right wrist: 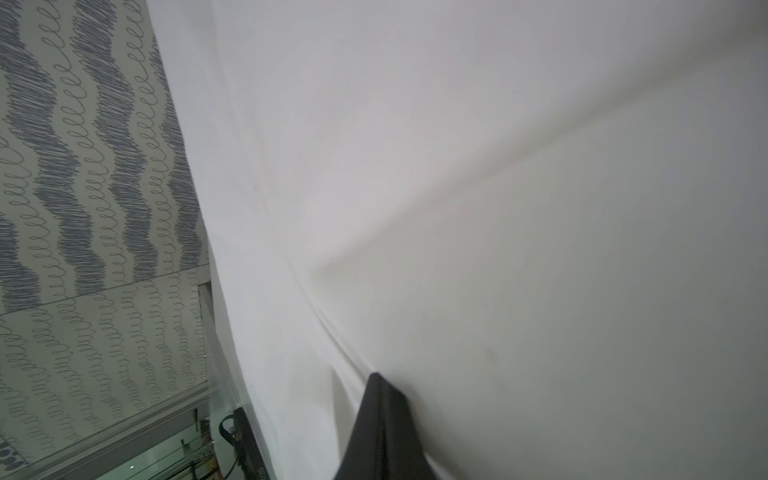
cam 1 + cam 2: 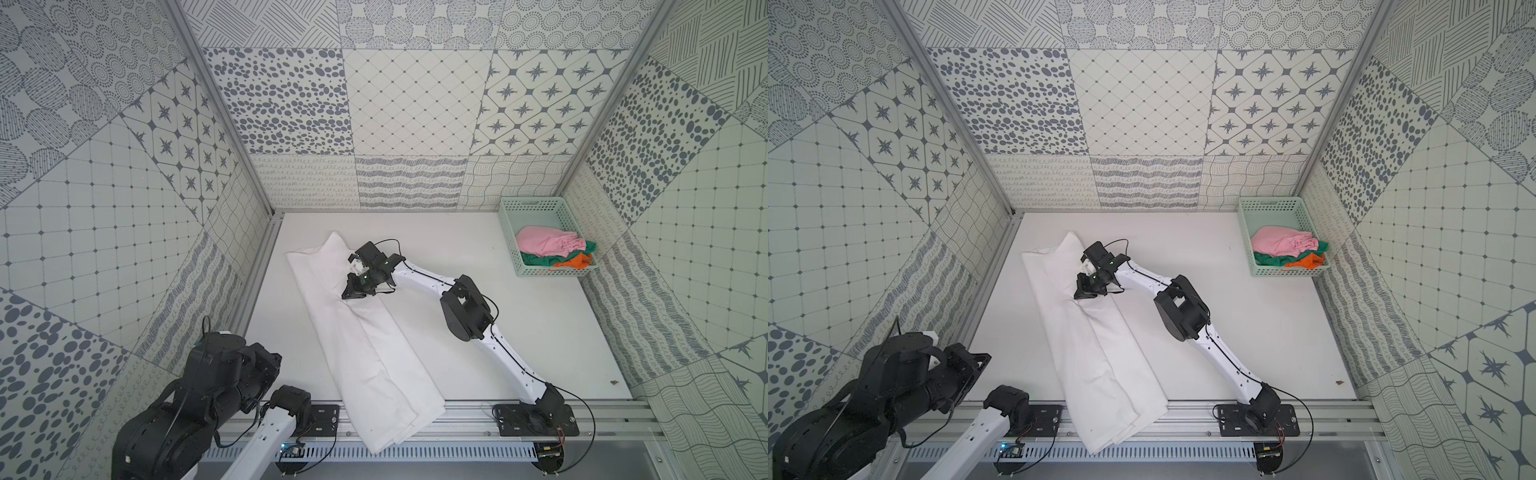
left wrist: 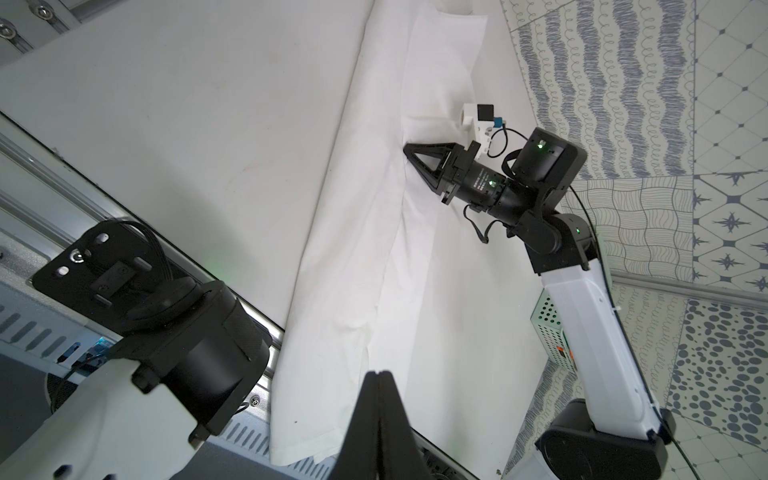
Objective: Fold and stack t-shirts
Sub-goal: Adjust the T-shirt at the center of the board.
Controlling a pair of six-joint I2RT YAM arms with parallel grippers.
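A white t-shirt [image 2: 374, 353] [image 2: 1100, 353] lies folded into a long strip, running from the far left of the table to its front edge and hanging over the front rail. My right gripper [image 2: 345, 296] [image 2: 1077, 296] rests on the strip's far part, jaws shut. In the right wrist view its tip [image 1: 376, 376] touches the cloth [image 1: 498, 208], and creases run to it; no cloth shows between the jaws. My left gripper [image 3: 380, 374] is shut and empty, hovering to the left of the shirt's near end [image 3: 353, 249]. Pink [image 2: 544, 245], green [image 2: 536, 258] and orange [image 2: 575, 262] t-shirts lie crumpled in the basket.
The mint-green perforated basket [image 2: 536, 208] [image 2: 1266, 203] stands in the far right corner against the patterned walls. My left arm [image 2: 216, 374] is folded up at the near left. The right arm's base plate [image 2: 536, 419] sits on the front aluminium rail.
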